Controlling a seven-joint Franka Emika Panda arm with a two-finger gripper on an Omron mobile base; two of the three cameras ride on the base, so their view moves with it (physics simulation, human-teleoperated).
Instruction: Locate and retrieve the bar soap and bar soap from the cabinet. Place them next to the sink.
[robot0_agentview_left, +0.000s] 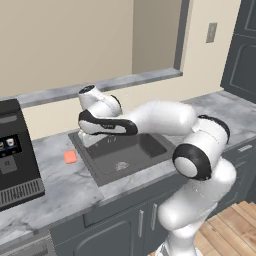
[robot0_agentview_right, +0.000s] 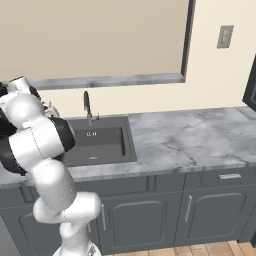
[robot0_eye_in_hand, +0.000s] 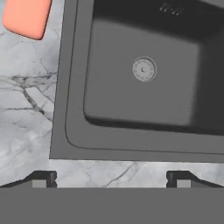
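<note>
The flat coral-pink bar soap (robot0_agentview_left: 70, 157) lies on the marble counter just left of the sink (robot0_agentview_left: 127, 156); in the hand view this soap (robot0_eye_in_hand: 26, 17) sits at the top left, beside the sink's rim (robot0_eye_in_hand: 61, 109). My gripper (robot0_eye_in_hand: 111, 177) hangs open over the counter strip at the basin's edge, nothing between its fingertips (robot0_eye_in_hand: 43, 177). From the left base view the gripper (robot0_agentview_left: 90, 140) is well above the sink's front left part. The round drain (robot0_eye_in_hand: 144, 69) shows in the basin. The reddish-brown bar soap is out of view.
A gooseneck faucet (robot0_agentview_right: 86, 105) stands behind the basin (robot0_agentview_right: 97, 142). A black coffee machine (robot0_agentview_left: 15, 155) occupies the counter's left end. A dark slate-grey tall unit (robot0_agentview_left: 245, 50) rises at the far right. Marble counter (robot0_agentview_right: 190, 135) stretches right of the sink.
</note>
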